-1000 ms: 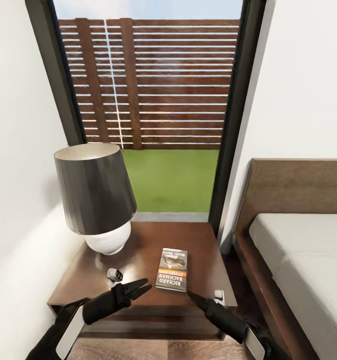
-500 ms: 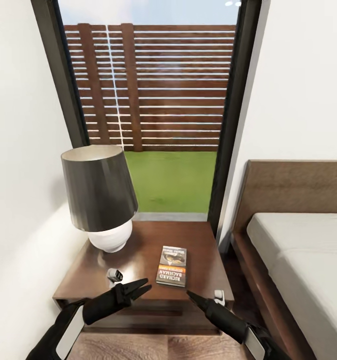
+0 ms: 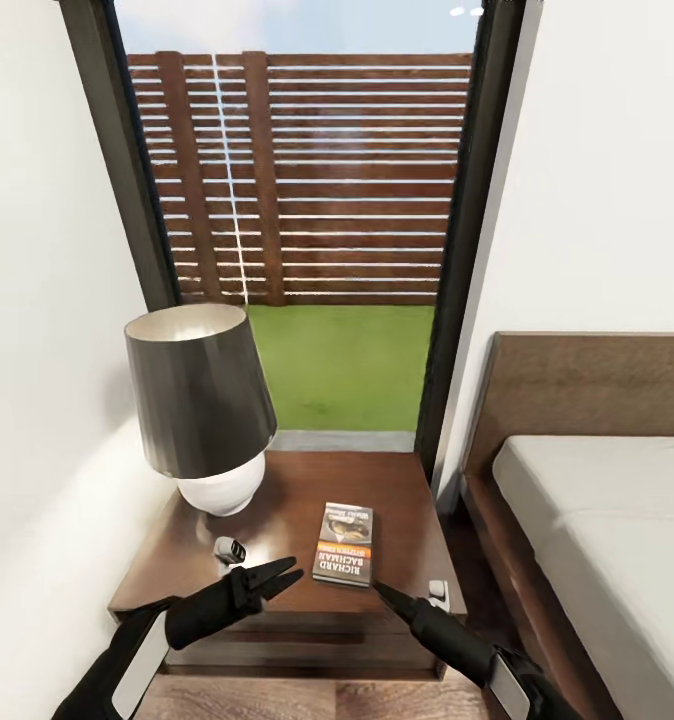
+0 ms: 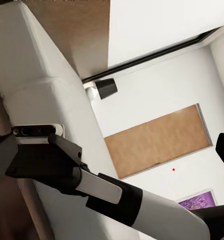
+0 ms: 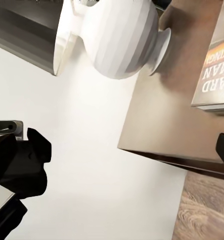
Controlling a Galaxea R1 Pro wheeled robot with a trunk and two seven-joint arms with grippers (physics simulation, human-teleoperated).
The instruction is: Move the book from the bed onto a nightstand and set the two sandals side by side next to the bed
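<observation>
The book [image 3: 344,543] lies flat on the nightstand [image 3: 402,490], its orange band and white lettering facing up; its edge also shows in the right wrist view [image 5: 215,75]. My left gripper [image 3: 295,569] hovers over the nightstand's front edge, left of the book, fingers slightly apart and empty. My right gripper [image 3: 379,588] points at the book's near right corner from just in front of it, apart from it and holding nothing. The bed [image 3: 597,510], with its pale mattress and brown headboard, stands to the right. The sandals are out of view.
A lamp [image 3: 202,400] with a dark shade and white base takes the nightstand's back left. Two small white items [image 3: 229,549] [image 3: 438,590] near its front are parts of my grippers. A tall black-framed window [image 3: 307,200] is behind, white walls on both sides, and wood floor [image 3: 307,700] below.
The whole picture has shifted slightly, so the camera moved: the nightstand looks a bit smaller and lower. The book lies still, and both arms keep their pose.
</observation>
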